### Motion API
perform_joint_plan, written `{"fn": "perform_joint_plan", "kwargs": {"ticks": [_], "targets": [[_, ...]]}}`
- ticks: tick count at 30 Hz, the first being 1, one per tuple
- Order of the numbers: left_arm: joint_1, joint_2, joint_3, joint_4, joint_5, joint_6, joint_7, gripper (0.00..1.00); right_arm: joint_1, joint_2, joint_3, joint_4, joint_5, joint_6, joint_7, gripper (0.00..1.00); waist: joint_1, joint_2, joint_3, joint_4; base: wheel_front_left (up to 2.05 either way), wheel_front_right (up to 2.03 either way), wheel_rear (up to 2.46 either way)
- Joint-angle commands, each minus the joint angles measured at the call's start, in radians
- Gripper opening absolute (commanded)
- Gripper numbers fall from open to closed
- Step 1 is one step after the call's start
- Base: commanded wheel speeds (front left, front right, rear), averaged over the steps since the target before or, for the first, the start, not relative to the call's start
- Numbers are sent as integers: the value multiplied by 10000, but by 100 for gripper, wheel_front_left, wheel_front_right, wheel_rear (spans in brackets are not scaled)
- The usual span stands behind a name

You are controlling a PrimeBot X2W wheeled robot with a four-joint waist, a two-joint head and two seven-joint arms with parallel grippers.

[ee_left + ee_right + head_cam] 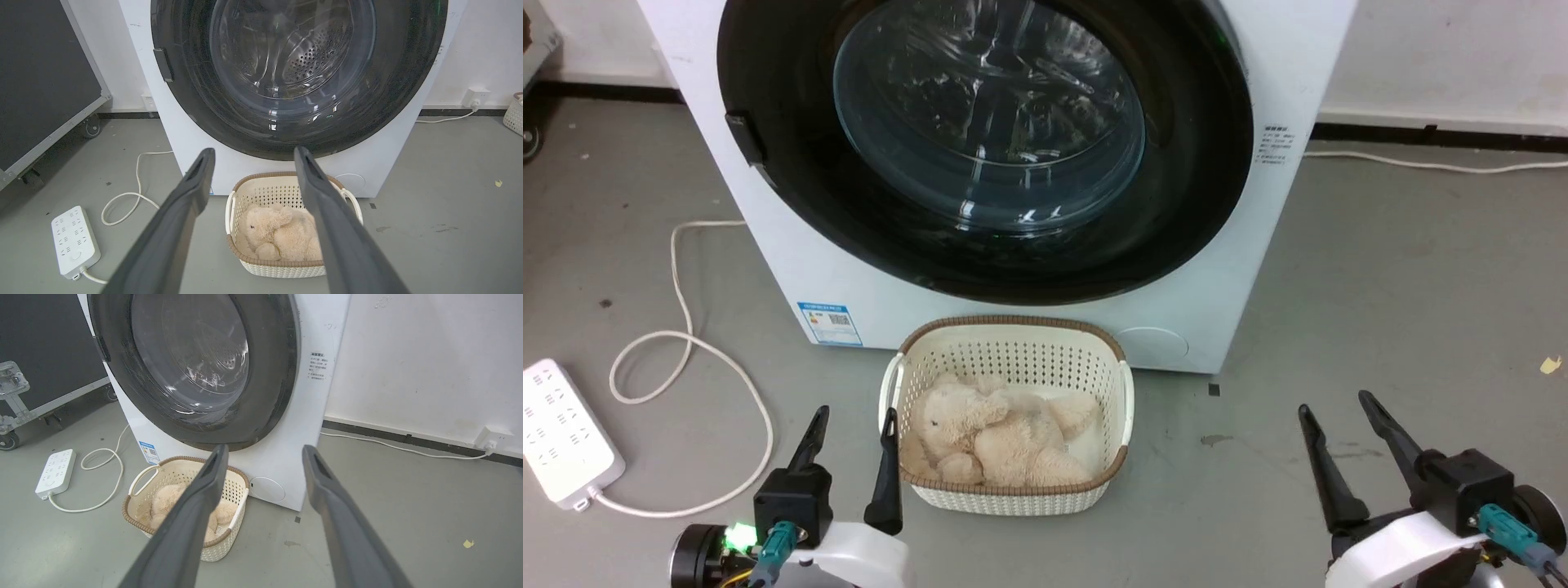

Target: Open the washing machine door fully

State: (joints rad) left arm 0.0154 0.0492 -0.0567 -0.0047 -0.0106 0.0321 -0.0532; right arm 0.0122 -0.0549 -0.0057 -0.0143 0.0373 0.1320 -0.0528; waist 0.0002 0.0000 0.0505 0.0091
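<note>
The washing machine door sits shut, flush with the machine, its handle at the left edge. The left claw and right claw hang low, fingers spread, well short of it. Best hook the left claw behind the handle, then swing wide above the basket.

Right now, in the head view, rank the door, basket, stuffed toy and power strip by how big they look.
1. door
2. basket
3. stuffed toy
4. power strip, slightly cropped by the picture's edge, so its rank against the toy is less sure.
</note>
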Motion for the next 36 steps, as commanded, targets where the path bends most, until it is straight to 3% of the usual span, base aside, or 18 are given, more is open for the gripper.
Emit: {"fn": "perform_joint_plan", "kwargs": {"ticks": [1, 10, 21, 36], "targets": [[-150, 25, -68, -73, 63, 51, -91, 100, -64, 11, -32, -102, 104, -3, -96, 0, -2, 0, 53, 18, 0, 0, 0], [-336, 56, -308, -224, 86, 212, -279, 100, -549, -314, 13, -179, 685, -4, -284, 0, -2, 0, 459, 84, 0, 0, 0], [-586, 73, -707, -407, 90, 427, -509, 100, -1590, -904, -234, -200, 2378, -5, -110, 0, -2, 0, 898, 282, 0, 0, 0], [-889, 172, -1165, -673, 101, 765, -822, 100, -4062, -787, -1270, 604, 5641, -7, 1733, 0, -2, 0, 1719, 572, 0, 0, 0]]}}
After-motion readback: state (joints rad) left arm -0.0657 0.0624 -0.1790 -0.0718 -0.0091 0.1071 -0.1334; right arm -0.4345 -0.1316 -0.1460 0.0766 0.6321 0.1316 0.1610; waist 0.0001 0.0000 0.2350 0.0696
